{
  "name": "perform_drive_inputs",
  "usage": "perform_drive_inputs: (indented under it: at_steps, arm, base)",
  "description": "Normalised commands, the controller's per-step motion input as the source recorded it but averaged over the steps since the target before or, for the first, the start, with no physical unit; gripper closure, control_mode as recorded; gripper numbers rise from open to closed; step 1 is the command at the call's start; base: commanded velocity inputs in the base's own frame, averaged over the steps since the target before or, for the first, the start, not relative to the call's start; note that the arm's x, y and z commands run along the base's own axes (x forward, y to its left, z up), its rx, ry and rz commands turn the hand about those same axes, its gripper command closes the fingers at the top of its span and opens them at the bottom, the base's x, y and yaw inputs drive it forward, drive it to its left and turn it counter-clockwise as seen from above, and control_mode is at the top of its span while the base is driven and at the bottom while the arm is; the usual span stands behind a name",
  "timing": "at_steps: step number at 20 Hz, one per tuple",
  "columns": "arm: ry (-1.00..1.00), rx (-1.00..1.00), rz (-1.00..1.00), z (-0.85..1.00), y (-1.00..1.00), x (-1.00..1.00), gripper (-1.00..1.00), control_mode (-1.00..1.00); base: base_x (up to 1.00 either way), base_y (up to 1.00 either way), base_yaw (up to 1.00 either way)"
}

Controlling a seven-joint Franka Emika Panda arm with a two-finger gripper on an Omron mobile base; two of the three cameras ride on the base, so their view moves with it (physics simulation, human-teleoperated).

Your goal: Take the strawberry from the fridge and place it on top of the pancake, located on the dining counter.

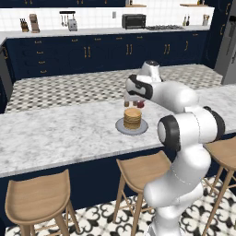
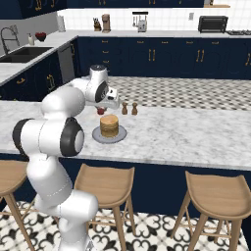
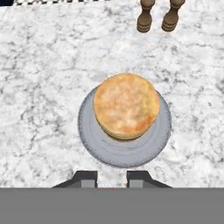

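Note:
The pancake [image 1: 132, 118] [image 2: 109, 125] is a short tan stack on a small grey plate [image 1: 120, 126] [image 2: 97, 135], standing on the marble dining counter [image 1: 55, 129] [image 2: 186, 132]. My gripper [image 1: 138, 104] [image 2: 101, 110] hangs well above the counter on the stack's near side, shut on the small red strawberry [image 2: 101, 111]. In the hand view the pancake [image 3: 127, 105] sits a little ahead of the two fingertips [image 3: 89, 179], and the gripper [image 3: 113, 178] shows no berry between them. A grey strip of the fridge [image 1: 228, 46] shows at the far right.
Two brown shakers [image 2: 129, 109] [image 3: 157, 17] stand on the counter just beyond the plate. Wooden stools [image 1: 39, 198] [image 2: 215, 193] line the near side of the counter. Navy cabinets with a toaster oven [image 1: 133, 20] run along the back wall.

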Motion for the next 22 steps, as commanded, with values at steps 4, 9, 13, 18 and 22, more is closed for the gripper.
perform_drive_inputs:
  at_steps: [4, 9, 13, 18, 22]
  arm:
    - [0.07, -0.04, 0.00, -0.28, 0.00, 1.00, 1.00, -1.00]
    - [0.16, -0.04, 0.00, -0.29, -0.02, 1.00, 1.00, -1.00]
    - [0.01, -0.01, 0.01, -0.44, 0.00, 0.35, 1.00, -1.00]
    - [0.00, 0.00, 0.00, -0.25, 0.00, -0.25, 1.00, -1.00]
    - [0.00, 0.00, 0.00, -0.15, 0.00, -0.55, 1.00, -1.00]
  base:
    - [0.00, 0.00, 0.00]
    - [0.00, 0.00, 0.00]
    - [0.00, 0.00, 0.00]
    - [0.00, 0.00, 0.00]
    - [0.00, 0.00, 0.00]
